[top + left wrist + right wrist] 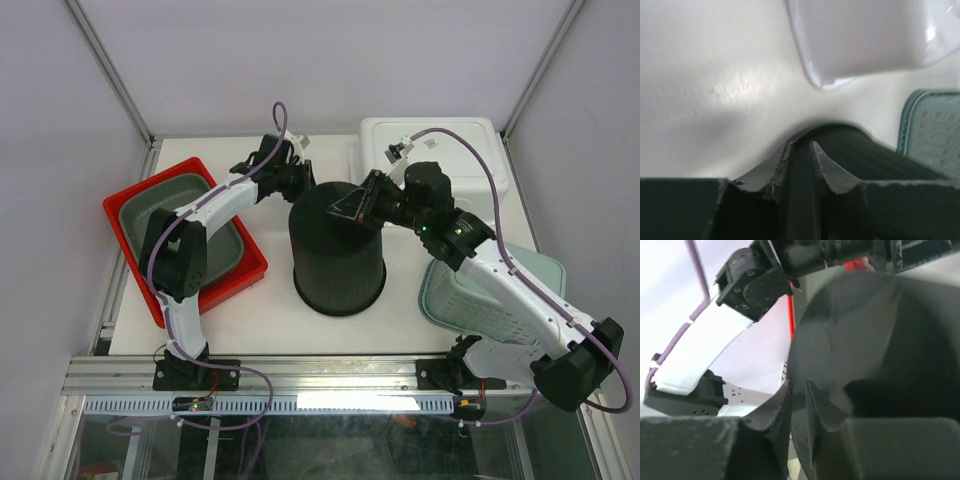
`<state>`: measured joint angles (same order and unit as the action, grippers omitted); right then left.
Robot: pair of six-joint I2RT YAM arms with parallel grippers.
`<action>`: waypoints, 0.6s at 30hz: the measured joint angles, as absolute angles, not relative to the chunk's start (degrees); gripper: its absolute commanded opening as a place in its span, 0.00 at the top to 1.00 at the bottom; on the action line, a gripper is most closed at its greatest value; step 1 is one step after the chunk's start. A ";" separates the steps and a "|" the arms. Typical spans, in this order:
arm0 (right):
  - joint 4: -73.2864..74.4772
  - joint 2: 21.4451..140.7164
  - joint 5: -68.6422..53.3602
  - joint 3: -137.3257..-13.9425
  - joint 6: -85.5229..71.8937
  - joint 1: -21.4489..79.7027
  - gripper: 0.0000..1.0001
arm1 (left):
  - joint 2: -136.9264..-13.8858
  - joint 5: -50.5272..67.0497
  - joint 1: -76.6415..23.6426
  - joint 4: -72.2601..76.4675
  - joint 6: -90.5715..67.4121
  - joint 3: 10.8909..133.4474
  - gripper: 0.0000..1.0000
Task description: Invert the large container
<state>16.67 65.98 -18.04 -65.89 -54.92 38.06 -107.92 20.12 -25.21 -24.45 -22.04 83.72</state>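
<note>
The large black container (337, 260) is in the middle of the table, its mouth down and its closed base up. My left gripper (300, 186) is nearly shut beside it at the far left. In the left wrist view the jaws (800, 146) pinch nothing, with the dark container beyond them. My right gripper (362, 206) is nearly shut, empty, above the upturned base. In the right wrist view (797, 388) both fingers are outside the dark container. I cannot tell whether the container's rim touches the table.
A red tray (128, 205) holding a grey tub (165, 205) lies at the left. A white lidded box (445, 140) sits at the back right, also in the left wrist view (865, 40). A teal basket (465, 300) lies at the right, under the right arm.
</note>
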 measured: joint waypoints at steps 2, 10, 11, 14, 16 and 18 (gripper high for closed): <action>17.21 66.96 -17.12 -65.89 -54.39 38.04 0.65 | -110.45 20.08 -25.52 -23.88 -22.96 87.68 0.61; 25.36 60.75 -13.10 -67.40 -46.02 38.02 0.56 | -112.20 18.04 -23.49 -26.02 -23.20 97.10 0.35; 27.09 58.37 -12.01 -67.31 -44.16 38.02 0.56 | -112.09 17.65 -22.72 -26.76 -23.16 98.15 0.34; 31.05 50.28 -9.74 -65.19 -38.17 38.02 0.56 | -111.04 15.18 -20.38 -30.28 -22.81 101.10 0.26; 34.02 45.69 -9.30 -62.37 -34.41 38.02 0.55 | -109.38 12.82 -19.29 -32.95 -21.98 102.87 0.21; 36.88 42.57 -9.65 -59.18 -31.68 38.02 0.54 | -105.67 9.58 -18.37 -35.94 -21.10 103.70 0.17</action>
<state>36.88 42.57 -9.65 -59.18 -31.68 38.02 -105.67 9.58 -18.37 -35.94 -21.10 103.70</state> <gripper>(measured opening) 0.444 0.779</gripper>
